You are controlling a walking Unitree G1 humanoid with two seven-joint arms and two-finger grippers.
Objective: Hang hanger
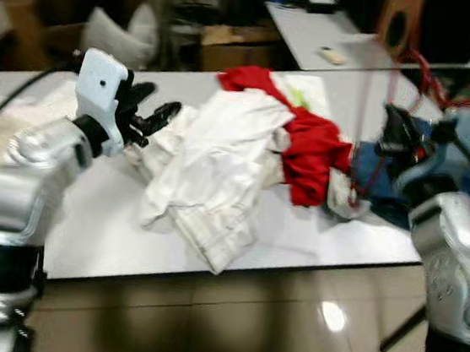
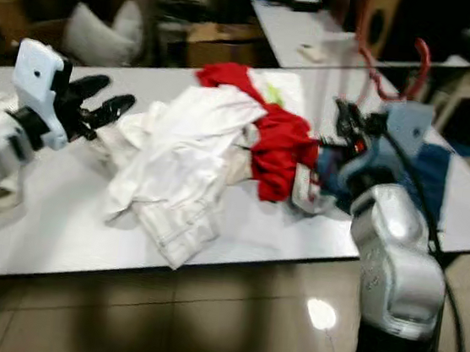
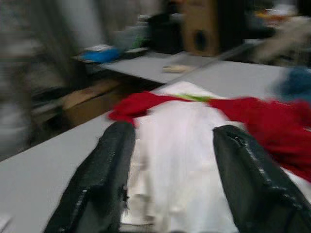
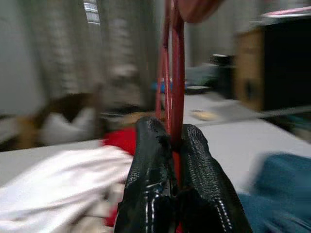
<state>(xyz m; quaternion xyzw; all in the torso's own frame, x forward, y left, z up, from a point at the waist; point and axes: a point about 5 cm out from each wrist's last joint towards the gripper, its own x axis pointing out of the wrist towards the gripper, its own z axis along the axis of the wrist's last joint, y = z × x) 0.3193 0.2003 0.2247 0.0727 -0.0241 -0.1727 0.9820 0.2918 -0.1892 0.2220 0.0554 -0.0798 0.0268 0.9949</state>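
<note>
Jaws of the right gripper (image 4: pixel 176 145) pinch a thin red wire hanger (image 4: pixel 174 73) rising above them. Left gripper (image 3: pixel 170 160) jaws gape wide, with crumpled white cloth (image 1: pixel 220 161) just ahead on the white surface (image 1: pixel 110 230).

A white table (image 1: pixel 296 234) carries a heap of clothes: a crumpled white garment (image 1: pixel 220 161), a red one (image 1: pixel 310 151) touching it, and blue cloth (image 2: pixel 426 177). Behind, a chair holds a white pillow (image 1: pixel 120 31).

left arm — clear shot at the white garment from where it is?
Probably yes. The left gripper is open and hovers at the edge of the white garment, nothing between them. The right gripper is shut on the red hanger, away from it.
</note>
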